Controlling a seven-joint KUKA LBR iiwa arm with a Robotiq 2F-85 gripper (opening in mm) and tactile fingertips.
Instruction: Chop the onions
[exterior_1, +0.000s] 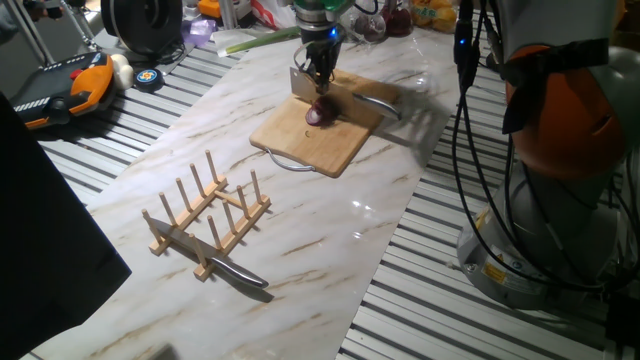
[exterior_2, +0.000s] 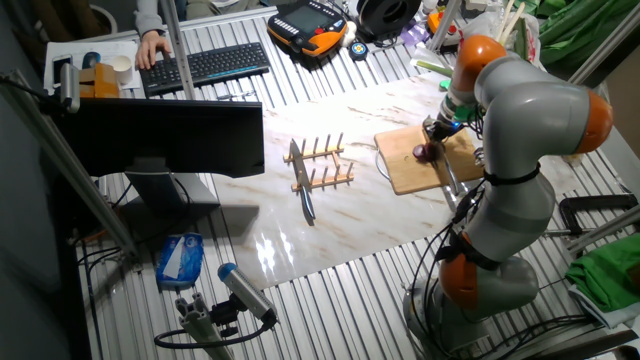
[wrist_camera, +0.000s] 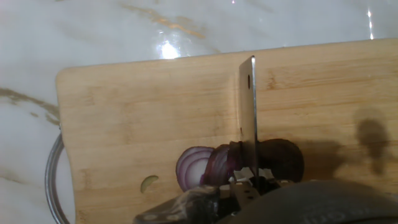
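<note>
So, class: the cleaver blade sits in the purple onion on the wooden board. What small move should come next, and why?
Probably lift the steel cleaver and shift it slightly toward the uncut part of the dark purple-red onion for another cut. One slice already lies open on the wooden cutting board, while the bulb on the blade's other side looks whole.

I count one onion (wrist_camera: 249, 163) with one slice (wrist_camera: 194, 168) fallen off it, one cutting board (exterior_1: 318, 130), one cleaver (wrist_camera: 248, 118), one wooden rack (exterior_1: 205, 215), one knife (exterior_1: 238, 273) lying in the rack, and one gripper (exterior_1: 322, 70).
</note>
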